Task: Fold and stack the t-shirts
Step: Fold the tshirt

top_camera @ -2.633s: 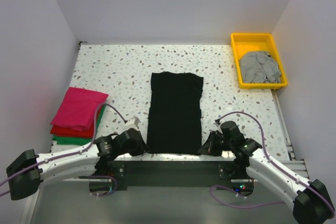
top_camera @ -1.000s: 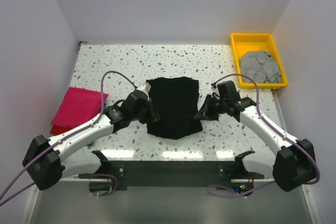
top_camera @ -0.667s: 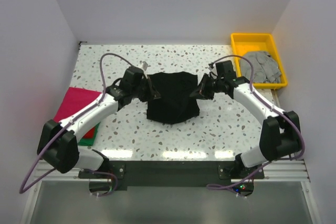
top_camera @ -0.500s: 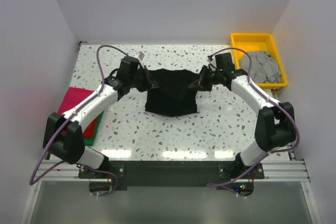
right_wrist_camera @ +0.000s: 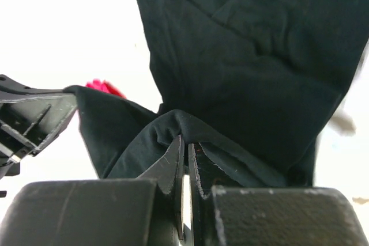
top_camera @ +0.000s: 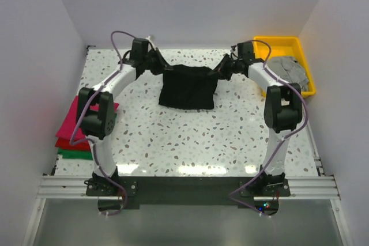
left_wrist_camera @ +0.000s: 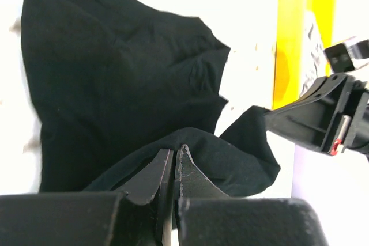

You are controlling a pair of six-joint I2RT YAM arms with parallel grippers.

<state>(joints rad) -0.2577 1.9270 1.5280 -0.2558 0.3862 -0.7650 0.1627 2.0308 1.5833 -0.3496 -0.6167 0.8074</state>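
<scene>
Speckled white table [top_camera: 190, 142] fills the foreground, with two robot arms rising from its near edge and reaching to the far side. Five t-shirts are on view, one of each colour.

Three lie stacked at the near left edge: the green t-shirt [top_camera: 72, 154] at the bottom, the red t-shirt [top_camera: 64, 141] above it and the magenta t-shirt [top_camera: 69, 120] on top. The left arm's elbow covers part of the pile, and only slivers of green and red show.

Farther back, at the middle of the far side, the black t-shirt [top_camera: 187, 87] hangs stretched between the two grippers. The left gripper [top_camera: 163, 68] pinches a fold at the shirt's upper left corner, its jaws drawn to a thin slit on the cloth. The right gripper [top_camera: 219, 72] grips the upper right corner the same way. The shirt's lower part rests on the table.

One yellow tray [top_camera: 279, 41] sits in the far right corner, holding the crumpled grey t-shirt [top_camera: 288, 68]. The right arm crosses in front of the tray's left side.
</scene>
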